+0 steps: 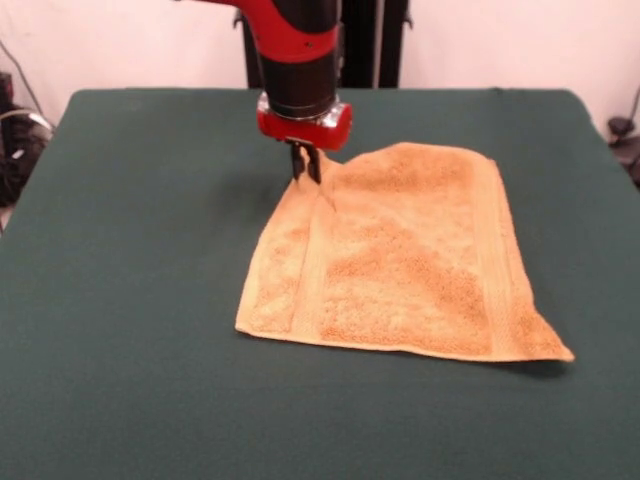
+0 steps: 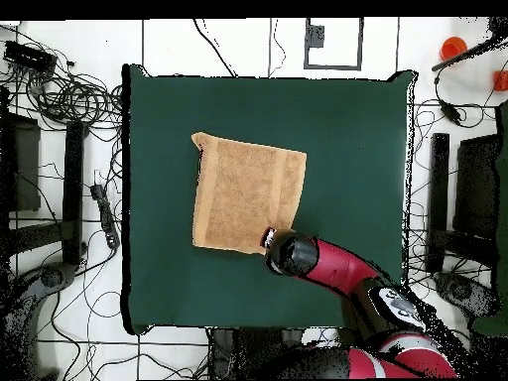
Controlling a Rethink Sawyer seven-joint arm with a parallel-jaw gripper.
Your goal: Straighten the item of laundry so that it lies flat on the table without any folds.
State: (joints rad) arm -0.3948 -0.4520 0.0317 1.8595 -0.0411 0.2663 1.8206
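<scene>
The towel [image 1: 405, 260] lay spread near the middle of the green tabletop [image 1: 130, 300], mostly flat, its woven bands running along two opposite edges. The end effector [image 1: 305, 166] stood at the towel's far corner in the front view, its dark fingers pressed together on that corner and lifting it slightly into a small peak. From overhead, the arm's wrist covered that same corner, with the rest of the towel [image 2: 246, 194] stretching away from it.
</scene>
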